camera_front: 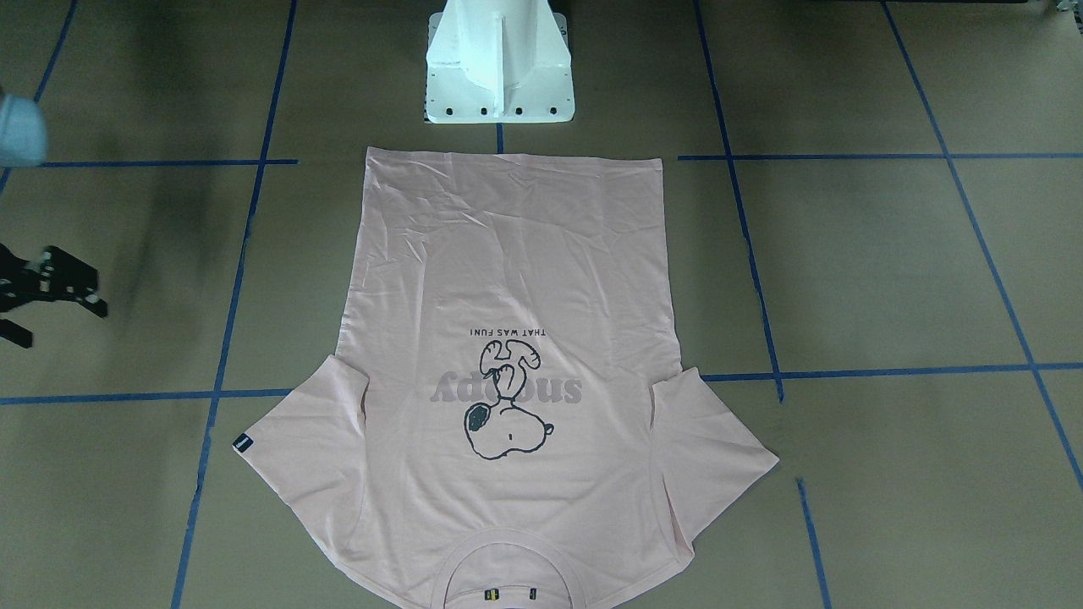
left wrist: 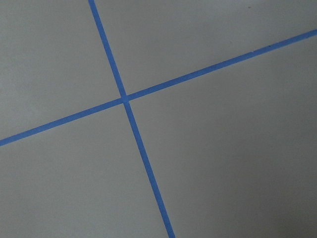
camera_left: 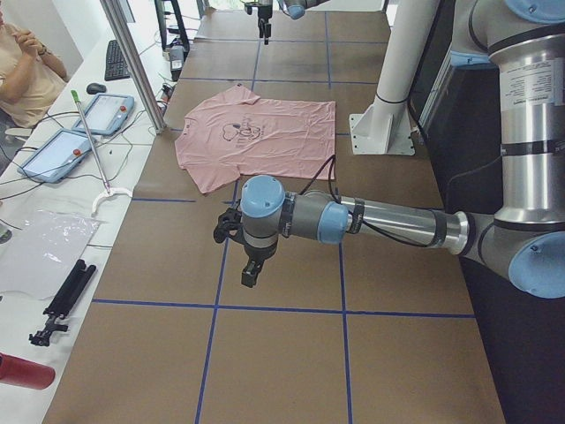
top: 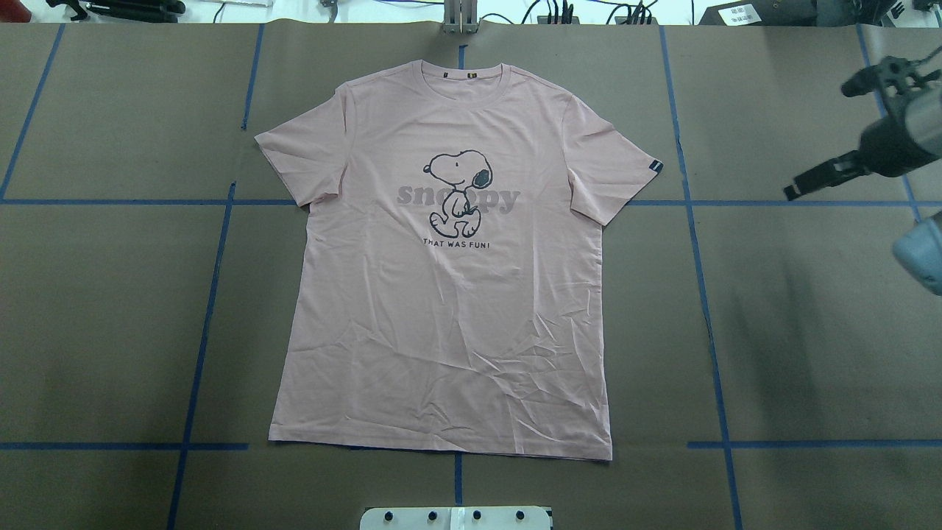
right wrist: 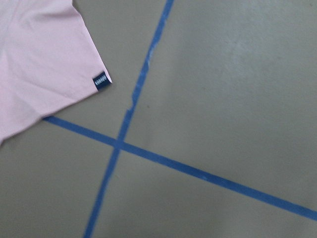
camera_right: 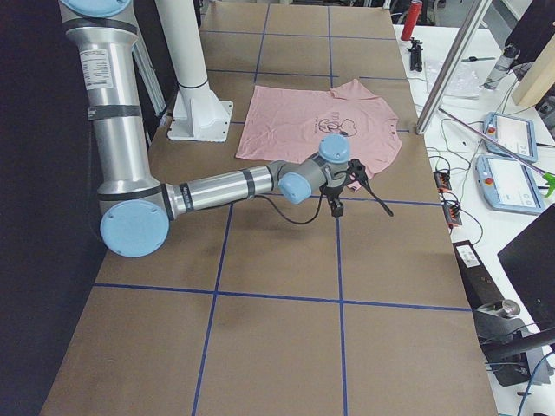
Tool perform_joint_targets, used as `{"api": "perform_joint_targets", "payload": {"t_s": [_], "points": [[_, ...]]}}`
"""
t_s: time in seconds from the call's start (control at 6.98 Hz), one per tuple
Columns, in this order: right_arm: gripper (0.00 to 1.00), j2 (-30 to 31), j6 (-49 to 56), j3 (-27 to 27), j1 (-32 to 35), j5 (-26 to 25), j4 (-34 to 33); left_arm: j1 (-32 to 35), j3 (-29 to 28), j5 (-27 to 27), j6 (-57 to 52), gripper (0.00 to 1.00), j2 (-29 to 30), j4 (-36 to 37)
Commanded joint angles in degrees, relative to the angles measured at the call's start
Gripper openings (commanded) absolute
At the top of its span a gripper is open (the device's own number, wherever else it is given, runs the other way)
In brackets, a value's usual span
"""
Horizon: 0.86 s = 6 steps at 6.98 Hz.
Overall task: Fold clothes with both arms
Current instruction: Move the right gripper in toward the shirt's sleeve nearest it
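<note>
The pale pink T-shirt (top: 449, 280) lies flat and face up in the middle of the table, with its collar at the far edge and the dog print (top: 458, 191) showing. It also shows in the front-facing view (camera_front: 508, 279). My right gripper (top: 817, 142) hovers open and empty to the right of the shirt, apart from the tagged sleeve (right wrist: 101, 80). It also shows at the left of the front-facing view (camera_front: 66, 326). My left gripper (camera_left: 247, 265) shows only in the exterior left view. It is above bare paper well left of the shirt, and I cannot tell whether it is open.
The white pedestal base (camera_front: 499, 68) stands at the shirt's hem side. Blue tape lines (left wrist: 124, 98) grid the brown paper. Beyond the table's far edge, a side bench holds teach pendants (camera_left: 106, 113) and tools, and an operator (camera_left: 26, 62) sits there.
</note>
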State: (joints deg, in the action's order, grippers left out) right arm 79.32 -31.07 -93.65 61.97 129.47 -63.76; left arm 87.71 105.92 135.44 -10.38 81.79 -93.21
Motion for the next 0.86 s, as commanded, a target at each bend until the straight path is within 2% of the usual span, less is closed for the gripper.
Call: {"api": "perform_joint_targets", "payload": {"t_s": [0.0, 0.14, 0.29, 0.57, 0.72], "points": [[1.00, -12.89, -27.18, 10.09, -7.55, -10.95, 4.61, 0.00, 0.16, -0.09, -0.08, 1.00, 0.04, -0.04], [0.99, -16.53, -32.69, 15.03, -8.61, -16.13, 4.61, 0.09, 0.17, 0.17, -0.17, 1.00, -0.14, -0.13], [0.98, -17.78, -35.53, 17.34, -8.45, -18.44, 4.70, 0.18, 0.60, 0.34, -0.17, 1.00, -0.31, -0.13], [0.83, -21.38, -42.90, 22.79, -9.15, -18.55, 4.70, 0.18, 1.57, 0.35, -0.17, 1.00, -0.49, -0.22], [0.81, -21.57, -42.85, 23.25, -10.72, -19.25, 4.61, 0.18, 1.75, 0.35, -0.17, 1.00, -0.49, -0.22]]}}
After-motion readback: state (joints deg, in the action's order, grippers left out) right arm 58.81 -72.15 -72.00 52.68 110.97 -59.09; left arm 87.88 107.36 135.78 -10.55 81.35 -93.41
